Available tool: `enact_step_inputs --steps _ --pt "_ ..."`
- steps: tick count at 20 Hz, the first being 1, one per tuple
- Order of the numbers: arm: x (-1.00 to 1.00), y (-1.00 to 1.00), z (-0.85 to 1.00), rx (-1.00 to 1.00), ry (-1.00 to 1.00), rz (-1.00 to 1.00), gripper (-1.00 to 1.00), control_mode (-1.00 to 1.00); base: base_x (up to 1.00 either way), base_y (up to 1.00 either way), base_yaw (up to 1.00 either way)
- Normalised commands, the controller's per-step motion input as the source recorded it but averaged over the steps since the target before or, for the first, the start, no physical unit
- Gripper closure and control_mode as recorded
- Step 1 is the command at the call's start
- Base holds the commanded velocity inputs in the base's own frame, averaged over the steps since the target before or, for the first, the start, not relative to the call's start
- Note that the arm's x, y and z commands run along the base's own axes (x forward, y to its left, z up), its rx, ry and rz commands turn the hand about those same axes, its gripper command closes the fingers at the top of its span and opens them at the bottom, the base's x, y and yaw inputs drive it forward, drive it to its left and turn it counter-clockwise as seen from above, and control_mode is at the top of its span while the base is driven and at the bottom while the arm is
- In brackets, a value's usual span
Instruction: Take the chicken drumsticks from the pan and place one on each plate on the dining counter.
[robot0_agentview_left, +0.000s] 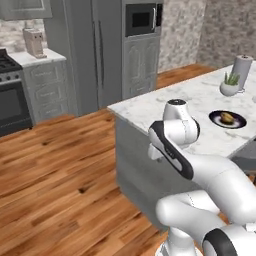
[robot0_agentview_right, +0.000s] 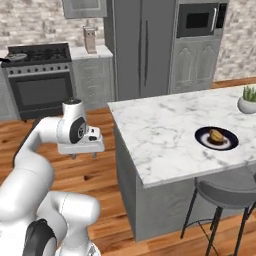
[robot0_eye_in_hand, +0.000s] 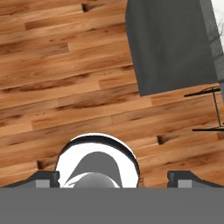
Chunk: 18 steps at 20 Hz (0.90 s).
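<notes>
One chicken drumstick (robot0_agentview_right: 216, 135) is seen delivered on the dark plate (robot0_agentview_right: 216, 138) near the dining counter (robot0_agentview_right: 160, 135) front edge; the gripper (robot0_agentview_right: 84, 155), jaws spread and empty, should be returned stoveward to the pan (robot0_agentview_right: 12, 58).

You are holding the gripper (robot0_agentview_right: 83, 153) spread wide over bare wooden floor (robot0_agentview_left: 55, 175), with nothing crowding it at nine o'clock. At three o'clock the table's (robot0_agentview_right: 165, 135) grey end wall is blocking you. A stool (robot0_agentview_right: 225, 192) is sitting under its near edge; the dark plate (robot0_agentview_right: 216, 137) and potted plant (robot0_agentview_right: 247, 100) are occupying the marble top.
</notes>
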Motion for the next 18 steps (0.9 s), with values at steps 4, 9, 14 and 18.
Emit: enact_step_inputs --steps 4,9,14,18 --pt "0.00 0.00 0.00 0.00 0.00 0.00 -1.00 1.00 0.22 1.00 -0.06" --pt "0.00 0.00 0.00 0.00 0.00 0.00 -1.00 1.00 0.61 0.96 -0.10" --pt "0.00 0.00 0.00 0.00 0.00 0.00 -1.00 1.00 0.76 0.81 0.07" --pt "0.00 0.00 0.00 0.00 0.00 0.00 -1.00 1.00 0.87 0.67 0.10"
